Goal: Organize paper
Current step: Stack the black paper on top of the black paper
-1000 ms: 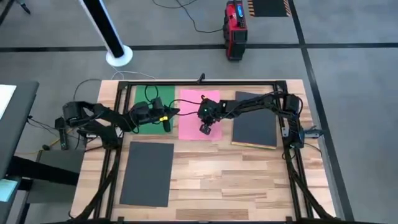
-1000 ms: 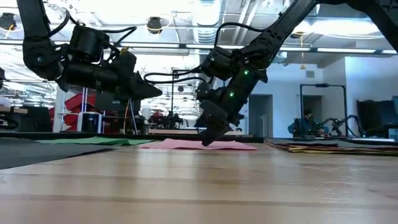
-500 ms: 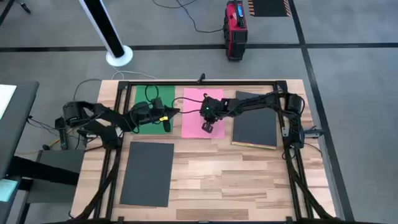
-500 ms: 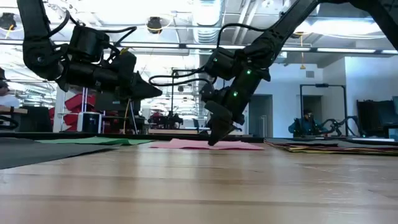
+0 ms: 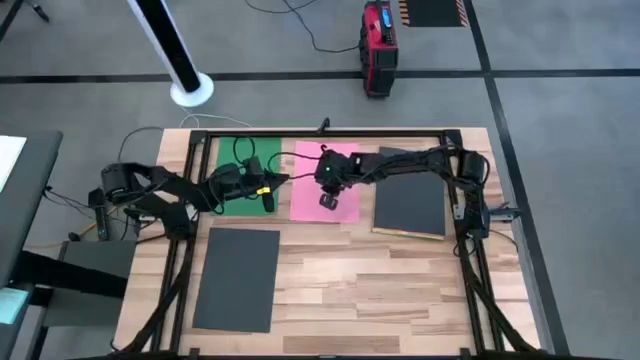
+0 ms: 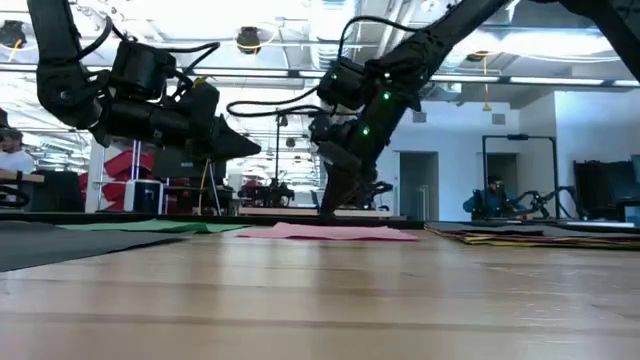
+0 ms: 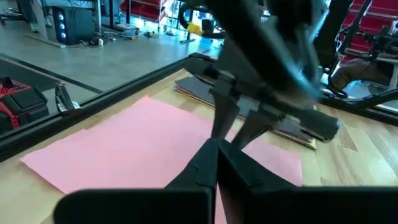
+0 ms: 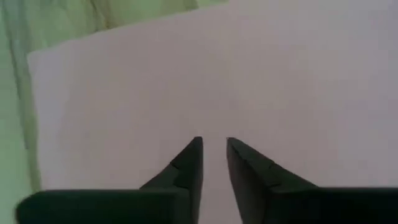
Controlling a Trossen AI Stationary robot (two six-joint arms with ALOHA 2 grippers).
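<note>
A pink sheet of paper (image 5: 325,185) lies flat at the far middle of the table, between a green sheet (image 5: 232,180) and a dark grey sheet (image 5: 410,200) that tops a small stack. Another dark grey sheet (image 5: 237,280) lies near the left. My right gripper (image 5: 328,203) hangs over the pink sheet's near half with fingers pointing down. In the right wrist view there is a narrow gap between its fingertips (image 8: 214,146). In the low view its tips (image 6: 330,208) stand a little above the sheet (image 6: 330,232). My left gripper (image 5: 281,180) hovers shut over the green sheet's right edge, pointing at the pink sheet.
A black frame (image 5: 330,132) borders the table's far edge and sides. Bare wood (image 5: 370,290) spreads across the near middle and right. A yellow edge (image 5: 405,234) shows under the right stack. Cables (image 5: 240,150) lie over the green sheet's far part.
My right gripper, with its tips down on the pink sheet, went a little toward the table's right edge, and the sheet slid slightly that way with it. The gripper then rose clear of the sheet and moved back a little to the left.
</note>
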